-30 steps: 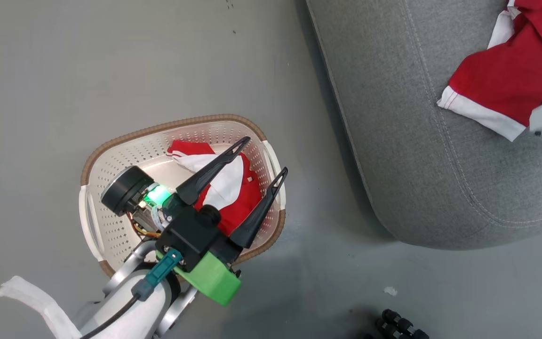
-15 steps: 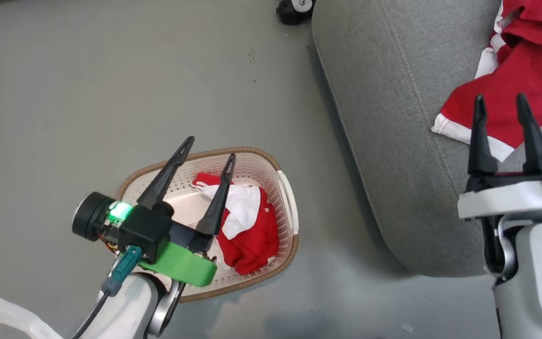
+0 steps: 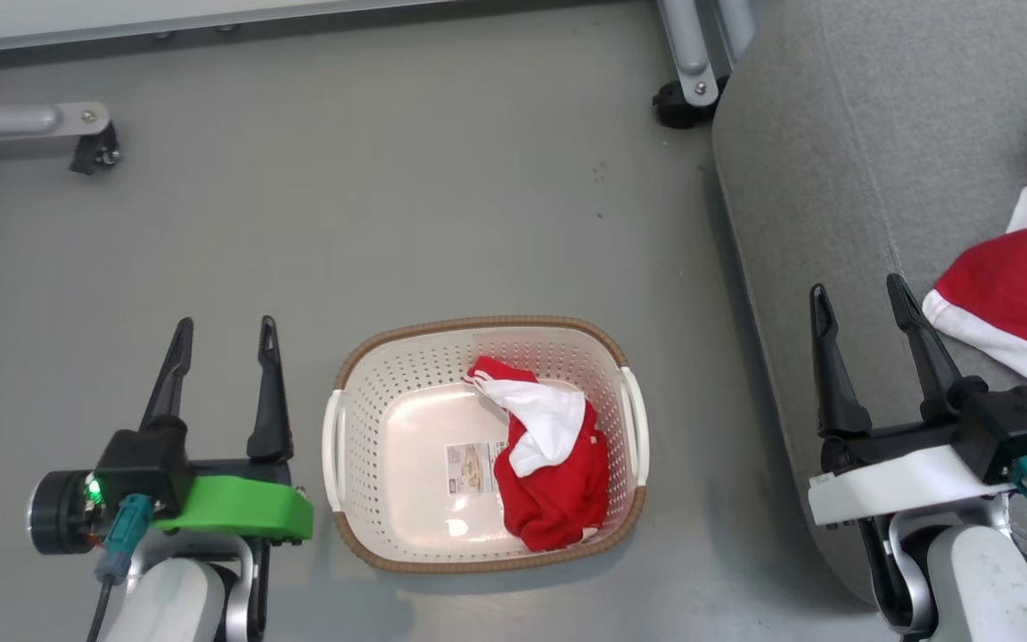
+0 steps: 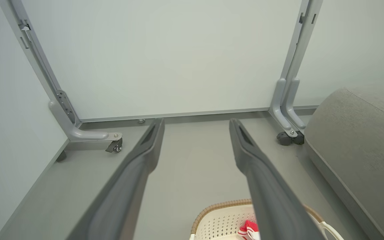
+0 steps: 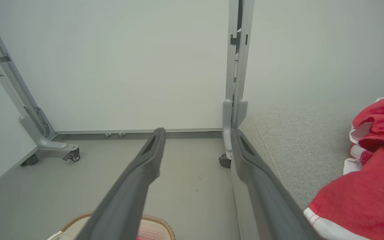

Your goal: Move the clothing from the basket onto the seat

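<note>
The cream basket point(image 3: 349, 464) with a brown rim stands on the grey floor at the centre of the head view. A crumpled red and white garment point(image 3: 558, 477) lies in its right half, beside a sticker on the bottom. A second red garment point(image 3: 1022, 303) with white trim lies on the grey seat point(image 3: 825, 178) at the right. My left gripper point(image 3: 225, 323) is open and empty, left of the basket. My right gripper point(image 3: 858, 285) is open and empty over the seat's front edge. The basket rim point(image 4: 218, 208) and the garment on the seat point(image 5: 365, 193) also appear in the wrist views.
Grey metal frame legs on castors point(image 3: 90, 147) point(image 3: 678, 98) stand along a pale wall panel at the far side. Open grey floor point(image 3: 389, 223) lies between them and the basket. The seat's rounded edge runs down the right.
The head camera has shifted, so the whole scene moved. My left gripper has drawn out of the basket to its left, empty. My right gripper has pulled back from the garment on the seat.
</note>
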